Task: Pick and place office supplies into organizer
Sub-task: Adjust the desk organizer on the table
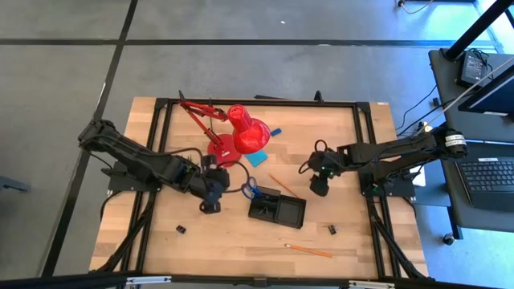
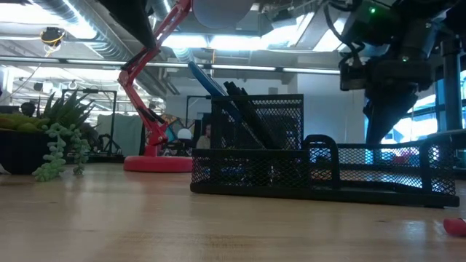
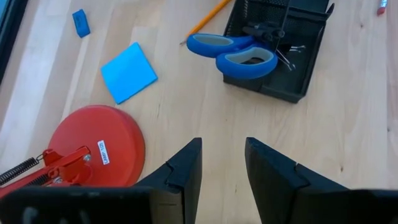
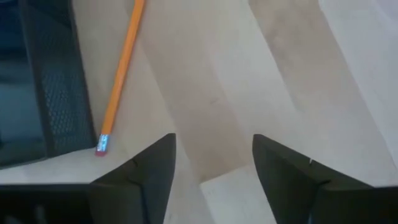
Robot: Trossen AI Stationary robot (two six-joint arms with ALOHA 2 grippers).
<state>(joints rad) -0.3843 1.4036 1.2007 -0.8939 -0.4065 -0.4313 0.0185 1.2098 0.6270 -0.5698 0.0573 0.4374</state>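
- The left gripper (image 1: 210, 201) is hovering over the pale wooden surface (image 1: 241, 241) with its fingers (image 3: 184, 171) parted and nothing between them.
- Just ahead of it, the black mesh rectangular organizer (image 1: 276, 210) is sitting with the blue-handled scissors (image 3: 231, 52) standing in one end, handles sticking out over the rim toward this gripper.
- Off to one side of the left gripper, the round red base of the desk lamp (image 3: 93, 146) is resting close by, with the light-blue square note pad (image 3: 129, 71) and the small blue eraser (image 3: 80, 22) lying beyond it.
- The right gripper (image 1: 319, 186) is hanging on the organizer's far side, jaws spread wide and empty.
- An orange pencil (image 4: 121, 71) is lying right in front of the right gripper, its eraser end touching or almost touching the organizer's mesh wall (image 4: 56, 81).
- A second orange pencil (image 1: 307, 250) and two tiny black binder clips (image 1: 331, 229) are lying well apart from both grippers, near the surface's front edge.
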